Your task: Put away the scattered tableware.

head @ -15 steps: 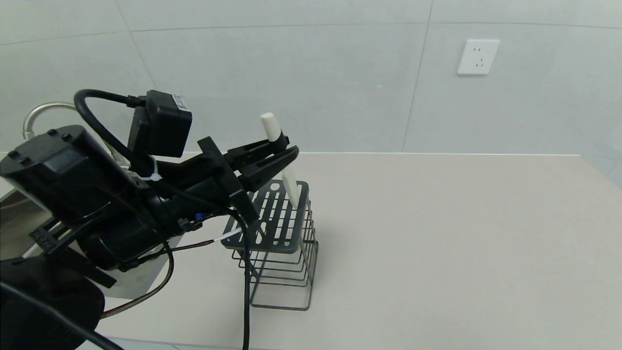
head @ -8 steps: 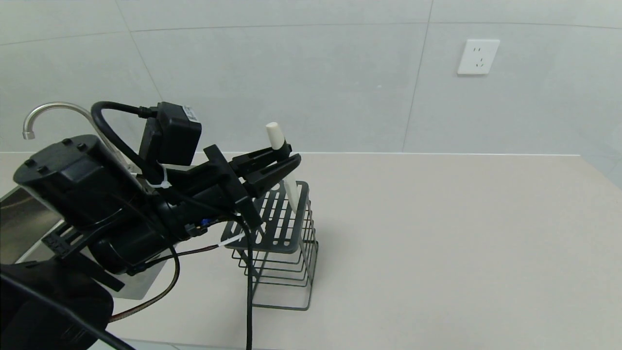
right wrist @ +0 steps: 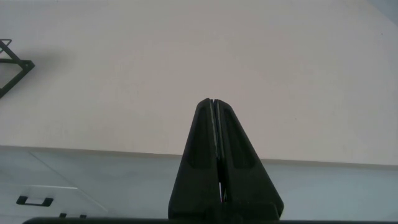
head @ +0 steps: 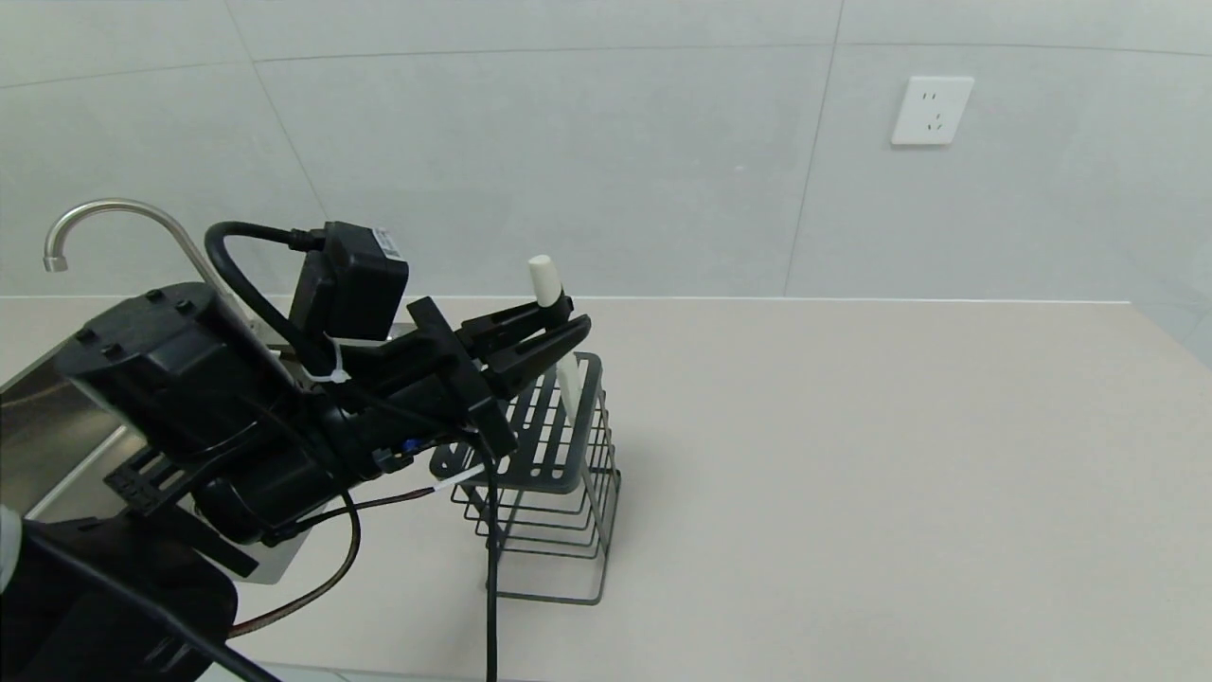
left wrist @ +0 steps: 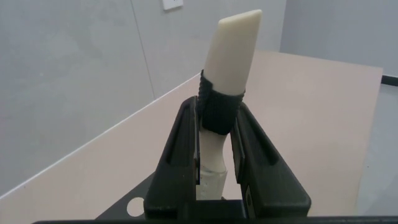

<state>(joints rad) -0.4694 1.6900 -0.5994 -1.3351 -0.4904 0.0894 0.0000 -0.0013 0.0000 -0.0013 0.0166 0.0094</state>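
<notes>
**Rack left of middle, utensil over it**

On the tabletop [head: 852, 455], left of the middle: a wire rack [head: 544, 474]. Just above the rack's slotted top: the left gripper [head: 559, 327], fingers [left wrist: 181, 146] clamped either side of a utensil [head: 543, 275]. Upper end above the fingers, lower end down in the rack by its right-hand edge. Left of the rack: a sink [head: 47, 445], faucet [head: 114, 213] behind. On the wall behind, far right: a socket [head: 932, 111]. Over an edge of the tabletop, well apart from the rack: the right gripper [right wrist: 215, 106], fingers pressed together.

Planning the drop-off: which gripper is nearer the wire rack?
Left. The left gripper holds a white-handled utensil just above the wire rack; the right gripper sits near the front edge of the counter, well away from the rack.
</notes>
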